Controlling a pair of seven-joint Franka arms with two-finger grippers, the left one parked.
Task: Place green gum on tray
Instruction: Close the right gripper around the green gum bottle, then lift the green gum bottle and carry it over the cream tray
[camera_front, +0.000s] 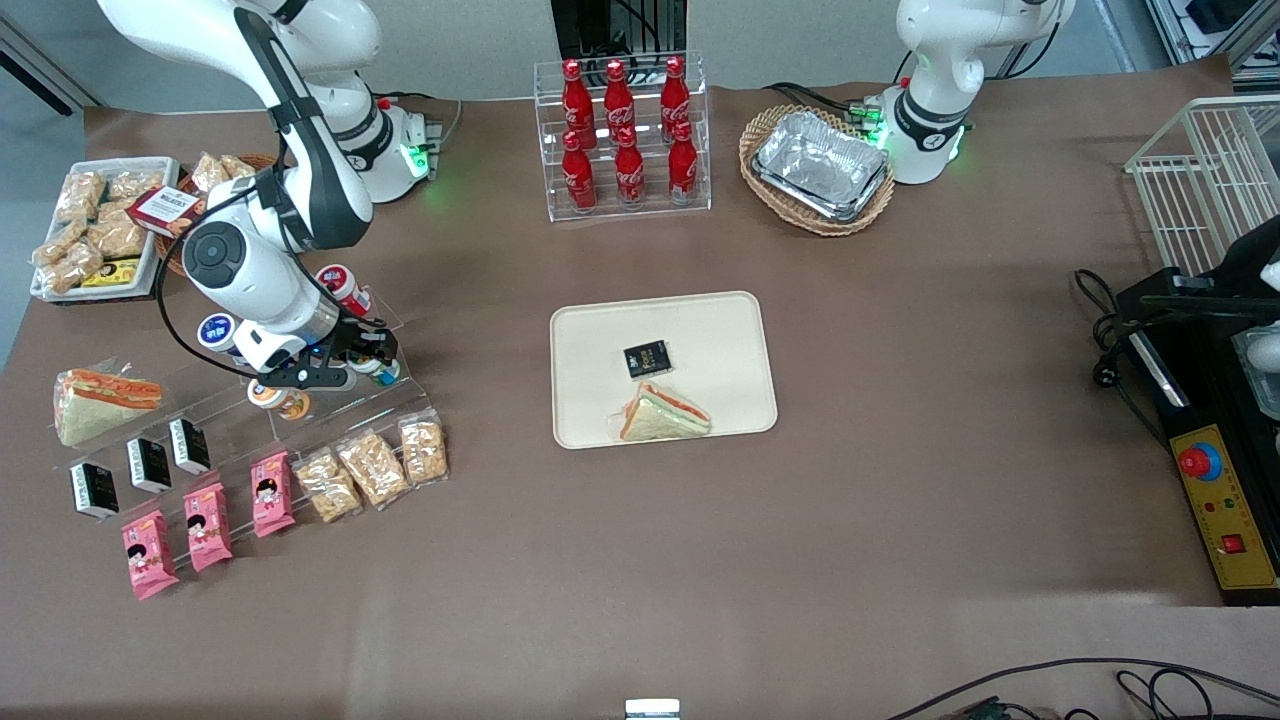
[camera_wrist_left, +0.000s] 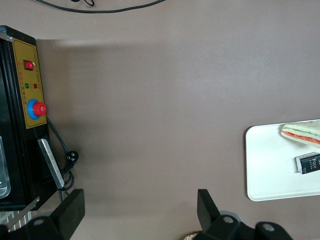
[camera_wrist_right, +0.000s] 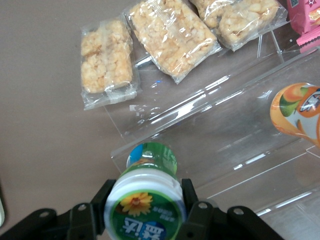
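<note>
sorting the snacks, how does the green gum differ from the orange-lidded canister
The green gum has a green-rimmed lid with a yellow flower; the orange-lidded canister shows orange fruit. The green gum sits between the fingers of the gripper, while the orange-lidded canister lies untouched on the clear stand. Both are small round canisters.

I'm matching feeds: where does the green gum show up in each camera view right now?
Front view: the green gum sits between the hand fingers over the clear stepped shelf, toward the working arm's end.
Right wrist view: green gum close up, clamped by the hand.
Left wrist view: not in it.
Shared landmark: puffed snack bags.
</note>
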